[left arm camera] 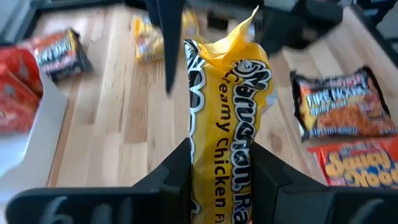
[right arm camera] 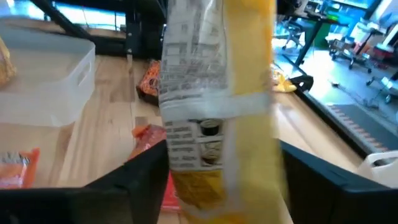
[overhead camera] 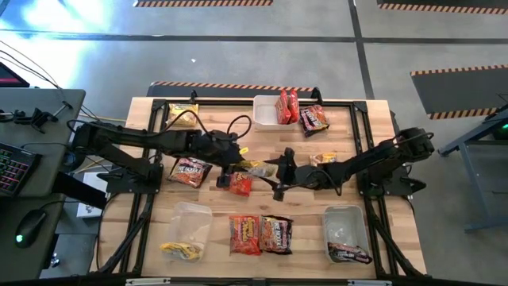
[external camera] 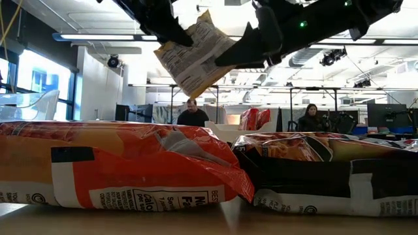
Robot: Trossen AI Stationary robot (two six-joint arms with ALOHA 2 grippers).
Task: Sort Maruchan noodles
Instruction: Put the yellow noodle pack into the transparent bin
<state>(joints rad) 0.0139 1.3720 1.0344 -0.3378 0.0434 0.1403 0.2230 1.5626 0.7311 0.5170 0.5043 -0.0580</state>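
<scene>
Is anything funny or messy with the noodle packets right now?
Yes. One yellow packet hangs tilted in the air over the table's middle, pinched by the left gripper while the right gripper stands open around it. Others lie scattered outside the tubs.

Glossy crinkly plastic yellow packet [left arm camera: 227, 124]

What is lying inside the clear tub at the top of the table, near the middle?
In the high view, the clear tub holds two red noodle packets standing at its right end. The rest looks bare. Whatever lies beneath those packets is covered.
</scene>
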